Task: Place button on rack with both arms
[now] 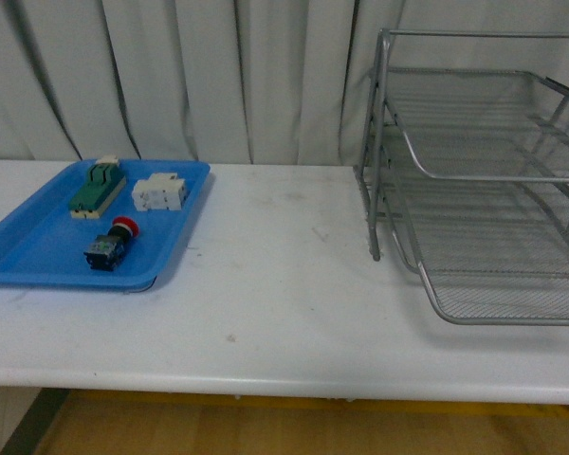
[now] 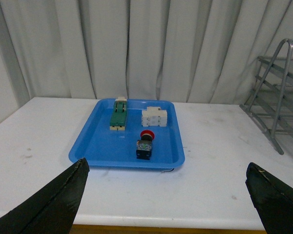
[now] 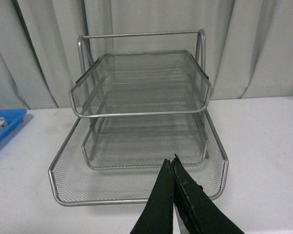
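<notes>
Gaping wide, the left pincer [image 2: 166,165] is facing the button [image 2: 145,145], seemingly lining up a grasp, while the right pincer [image 3: 170,166] is hovering pressed shut before the empty two-tier rack [image 3: 141,113]. One button is lying beside one white block [image 2: 154,117] and one green block [image 2: 119,116] in the single blue tray [image 2: 97,146], well apart from the rack.

Red-capped black-and-blue button [image 1: 109,245], blue tray [image 1: 30,248], silver mesh rack [image 1: 512,284]

silver wire-mesh metal rack [image 1: 493,284], glossy blue plastic tray [image 1: 38,248] (smooth)
</notes>
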Robot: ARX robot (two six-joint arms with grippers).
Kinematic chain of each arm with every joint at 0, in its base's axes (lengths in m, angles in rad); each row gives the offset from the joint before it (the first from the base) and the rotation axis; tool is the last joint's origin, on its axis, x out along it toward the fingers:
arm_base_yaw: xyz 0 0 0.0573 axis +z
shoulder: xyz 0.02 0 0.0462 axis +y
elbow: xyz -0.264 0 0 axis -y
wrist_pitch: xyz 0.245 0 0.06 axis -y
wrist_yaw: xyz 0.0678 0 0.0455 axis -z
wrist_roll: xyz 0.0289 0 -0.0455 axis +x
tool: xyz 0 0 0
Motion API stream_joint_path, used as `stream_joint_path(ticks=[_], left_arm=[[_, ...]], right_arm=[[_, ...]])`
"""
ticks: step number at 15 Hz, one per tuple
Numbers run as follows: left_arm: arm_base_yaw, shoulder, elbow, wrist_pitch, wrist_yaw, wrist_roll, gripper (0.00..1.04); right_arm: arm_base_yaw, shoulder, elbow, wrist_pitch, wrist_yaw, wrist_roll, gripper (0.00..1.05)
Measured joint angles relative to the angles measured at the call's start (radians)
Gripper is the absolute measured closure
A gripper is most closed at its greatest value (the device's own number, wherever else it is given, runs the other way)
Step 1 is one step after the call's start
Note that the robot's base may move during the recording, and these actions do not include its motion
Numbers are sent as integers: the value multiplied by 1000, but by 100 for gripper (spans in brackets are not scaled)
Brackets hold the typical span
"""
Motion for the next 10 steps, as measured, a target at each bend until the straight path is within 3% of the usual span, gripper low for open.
stream_joint_path(ticks=[4,5,6,10], left_arm=[[0,0,0,0,0,0,7],[0,0,0,0,0,0,7],[0,0,0,0,0,0,7],[0,0,0,0,0,0,7]], right_arm=[[79,-208,-14,-191,93,-26,103],[158,-259,-14,-235,156,-26,103],[175,-298,-14,-271,157,-28,103],[169,-431,-14,-401,174,-28,103]])
